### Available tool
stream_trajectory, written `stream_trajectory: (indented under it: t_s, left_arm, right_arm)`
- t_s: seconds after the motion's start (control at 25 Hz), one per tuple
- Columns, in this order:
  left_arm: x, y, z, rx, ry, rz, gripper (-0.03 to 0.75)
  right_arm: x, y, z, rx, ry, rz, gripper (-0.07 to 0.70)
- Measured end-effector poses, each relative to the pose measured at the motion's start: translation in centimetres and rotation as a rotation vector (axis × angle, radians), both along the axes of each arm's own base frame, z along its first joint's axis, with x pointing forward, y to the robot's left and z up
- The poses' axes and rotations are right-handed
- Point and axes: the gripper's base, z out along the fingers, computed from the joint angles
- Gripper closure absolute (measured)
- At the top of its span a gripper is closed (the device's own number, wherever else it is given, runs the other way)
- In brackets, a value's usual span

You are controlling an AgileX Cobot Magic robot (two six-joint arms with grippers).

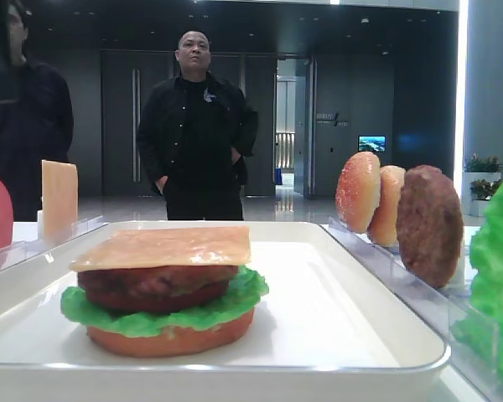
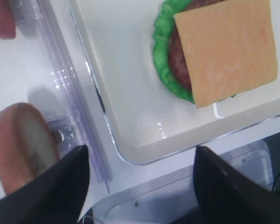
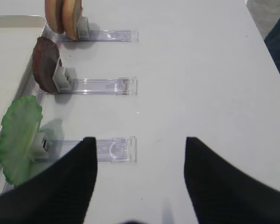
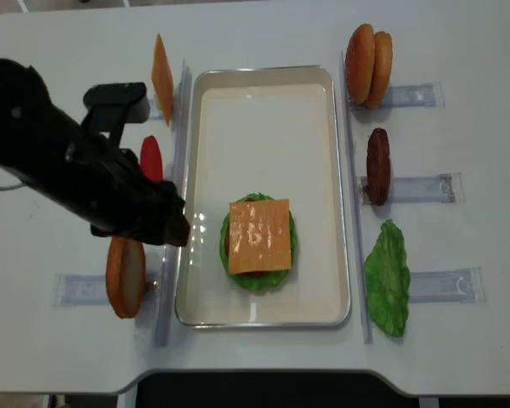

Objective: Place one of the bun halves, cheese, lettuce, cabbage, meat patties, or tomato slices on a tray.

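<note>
Your left gripper's fingers (image 2: 60, 186) are standing wide apart with nothing between them, hovering over the near-left rim of the tray (image 2: 130, 154), so nothing is being carried on that side. The right gripper (image 3: 140, 179) is also hanging open and empty, out to the right of the tray, well back from the clear holder rail (image 3: 114, 150) that is propping up the loose lettuce leaf (image 3: 18, 137). Inside the tray, toward its near end, a stack is sitting: a bun half (image 1: 172, 339) at the bottom, ruffled lettuce (image 1: 163, 306) spreading over it, a meat patty (image 1: 155, 286) on that, and the cheese slice (image 4: 259, 235) lying flat on top, slightly askew, so it looks placed and let go. Spare pieces are waiting on edge in holders, presumably so the fingers can pinch them from above: left of the tray, another cheese slice (image 4: 161, 66), a tomato slice (image 4: 151, 157) and a bun half (image 4: 125, 275); right of the tray, two bun halves (image 4: 367, 54) and a second patty (image 4: 378, 165). Two onlookers (image 1: 197, 126) are standing beyond the far end of the tray.
</note>
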Motion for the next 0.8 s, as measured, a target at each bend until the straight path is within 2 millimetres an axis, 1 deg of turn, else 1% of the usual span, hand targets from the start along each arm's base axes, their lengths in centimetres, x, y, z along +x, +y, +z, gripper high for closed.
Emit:
stream_trajectory:
  t_s: [0.16, 0.36, 0.64, 0.8]
  left_arm:
    - [-0.1, 0.5, 1.2, 0.078, 0.053, 0.003, 0.143]
    - [-0.5, 1.1, 1.8, 0.146, 0.109, 0.015, 0.079]
    - [-0.7, 1.5, 1.8, 0.190, 0.144, 0.044, 0.066]
    - [-0.2, 1.7, 2.6, 0.211, 0.102, 0.045, 0.066]
  right_arm:
    - [0.0, 0.0, 0.0, 0.000, 0.000, 0.000, 0.234]
    - [0.0, 0.0, 0.0, 0.000, 0.000, 0.000, 0.234]
    - [0.0, 0.0, 0.0, 0.000, 0.000, 0.000, 0.234]
    - [0.0, 0.0, 0.0, 0.000, 0.000, 0.000, 0.234]
